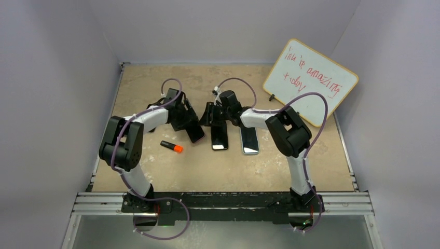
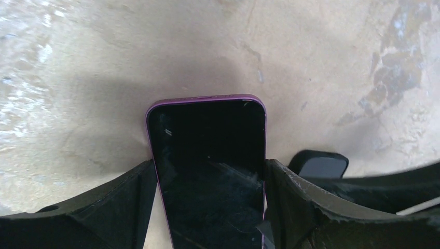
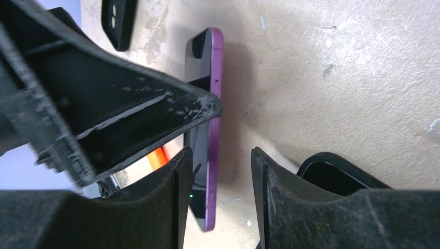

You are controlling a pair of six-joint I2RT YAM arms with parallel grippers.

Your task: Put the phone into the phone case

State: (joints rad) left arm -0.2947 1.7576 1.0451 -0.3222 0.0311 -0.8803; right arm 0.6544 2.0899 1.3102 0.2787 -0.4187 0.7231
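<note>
A purple phone [image 2: 207, 150] with a black screen sits between the fingers of my left gripper [image 2: 210, 168], which is shut on its long sides. In the top view the left gripper [image 1: 187, 123] holds the phone [image 1: 196, 133] left of a black phone that lies flat on the table. That black phone also shows in the left wrist view [image 2: 318, 165] and the right wrist view [image 3: 337, 174]. My right gripper [image 1: 210, 116] is open. In its wrist view [image 3: 218, 161] the phone's purple edge [image 3: 212, 129] stands in the gap, close to the left finger [image 3: 171, 202].
A third phone with a pale rim [image 1: 249, 140] lies right of the black phone. An orange-tipped marker [image 1: 172, 147] lies left of the phone. A whiteboard [image 1: 310, 80] leans at the back right. A black case with camera holes [image 3: 119, 21] shows at the right wrist view's top.
</note>
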